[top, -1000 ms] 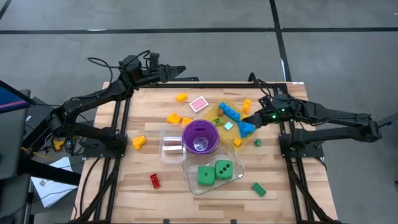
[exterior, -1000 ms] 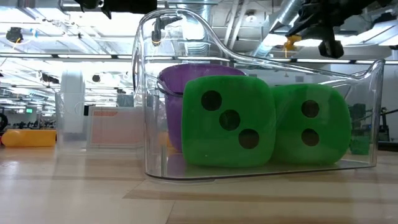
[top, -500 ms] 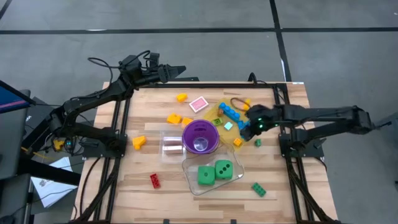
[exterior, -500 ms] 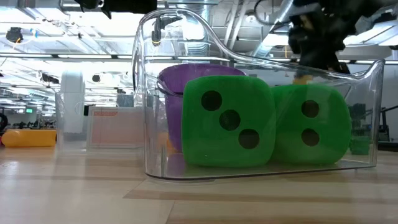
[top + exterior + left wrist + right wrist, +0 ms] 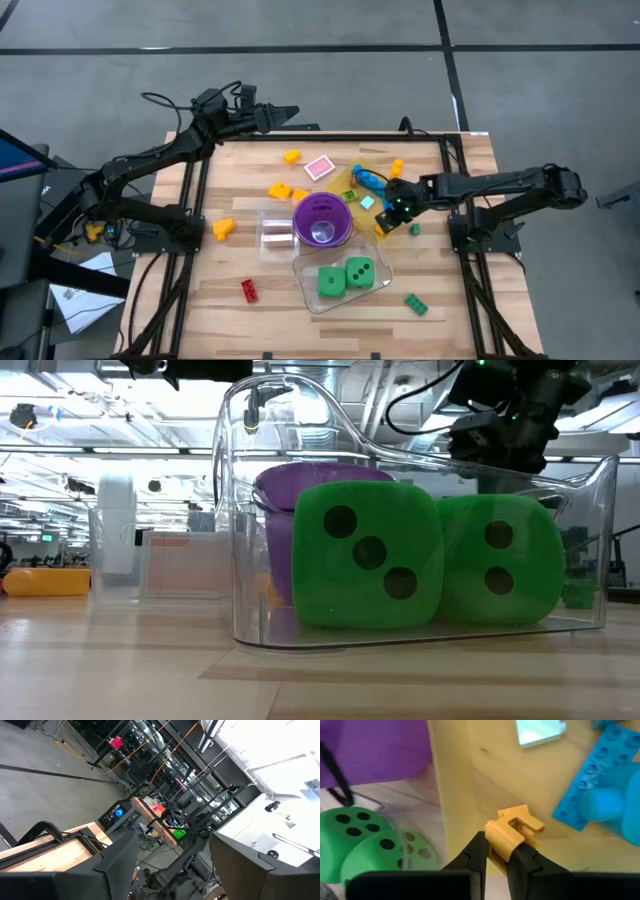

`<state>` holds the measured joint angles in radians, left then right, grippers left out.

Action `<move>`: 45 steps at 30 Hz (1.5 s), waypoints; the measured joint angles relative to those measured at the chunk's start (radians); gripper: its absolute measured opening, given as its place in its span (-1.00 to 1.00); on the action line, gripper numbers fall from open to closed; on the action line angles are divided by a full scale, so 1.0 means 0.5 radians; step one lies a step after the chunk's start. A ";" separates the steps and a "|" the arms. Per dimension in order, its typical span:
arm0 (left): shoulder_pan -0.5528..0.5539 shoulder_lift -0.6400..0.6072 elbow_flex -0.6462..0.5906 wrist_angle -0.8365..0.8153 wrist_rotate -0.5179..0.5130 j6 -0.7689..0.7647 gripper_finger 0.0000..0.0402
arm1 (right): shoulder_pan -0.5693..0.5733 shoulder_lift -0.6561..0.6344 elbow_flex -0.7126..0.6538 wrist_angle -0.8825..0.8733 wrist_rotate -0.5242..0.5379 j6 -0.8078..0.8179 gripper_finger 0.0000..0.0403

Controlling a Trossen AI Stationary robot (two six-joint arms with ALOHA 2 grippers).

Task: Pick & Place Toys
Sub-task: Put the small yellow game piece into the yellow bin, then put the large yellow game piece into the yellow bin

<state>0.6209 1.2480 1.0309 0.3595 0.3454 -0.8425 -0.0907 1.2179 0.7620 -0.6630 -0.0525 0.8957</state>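
So we've got the right gripper (image 5: 499, 856) pinching a small yellow brick (image 5: 512, 832) between its fingertips, hovering over the yellow translucent tray (image 5: 352, 178) just beside the purple cup (image 5: 321, 220). Right under the pincer in the wrist view we can see a blue studded brick (image 5: 592, 780) and a pale mint tile (image 5: 540, 731) lying in the tray, and off to the other side of it the two green dotted dice (image 5: 346, 276) sit in a clear tub (image 5: 311, 292). No brand names, labels or readable writing anywhere that we can spot; the only markings are the black dots on the dice. Farther from that pincer, loose toys are scattered on the wooden table (image 5: 250, 255): a pink tile (image 5: 319, 167), orange bricks (image 5: 286, 190), a yellow-orange brick (image 5: 223, 229) near the left edge, a red brick (image 5: 249, 290) and a green brick (image 5: 416, 304) toward the front. The left gripper (image 5: 290, 113) waits at the far left corner of the table, well away from everything, fingers spread apart and holding nothing.
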 joint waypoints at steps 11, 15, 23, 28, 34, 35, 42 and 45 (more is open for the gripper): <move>0.000 0.000 0.000 0.000 0.000 0.000 0.20 | 0.011 -0.001 0.000 0.053 -0.002 -0.023 -0.76; 0.000 0.000 0.000 0.000 0.000 0.000 0.20 | 0.012 -0.001 0.000 0.087 -0.046 -0.063 -0.50; 0.000 0.000 0.000 -0.001 0.000 0.000 0.20 | 0.013 -0.001 0.000 0.086 -0.109 -0.066 -0.21; 0.000 0.000 0.000 -0.001 0.000 0.000 0.20 | 0.028 -0.016 0.000 0.090 -0.110 0.013 -0.20; 0.000 0.000 0.000 -0.001 0.000 0.000 0.20 | -0.066 -0.157 0.001 0.124 -0.108 0.344 -0.24; 0.000 0.000 0.000 0.000 0.000 0.000 0.20 | -0.098 -0.179 0.001 0.093 -0.110 0.446 -0.24; 0.000 0.000 0.000 0.000 0.000 -0.004 0.20 | -0.254 -0.306 0.001 -0.092 -0.214 0.775 -0.23; 0.000 0.000 0.000 0.000 0.001 -0.004 0.20 | -0.273 -0.337 0.001 -0.089 -0.216 0.775 -0.23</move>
<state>0.6209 1.2480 1.0309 0.3595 0.3458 -0.8444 -0.2272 1.0497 0.7624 -0.7077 -0.1603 1.2835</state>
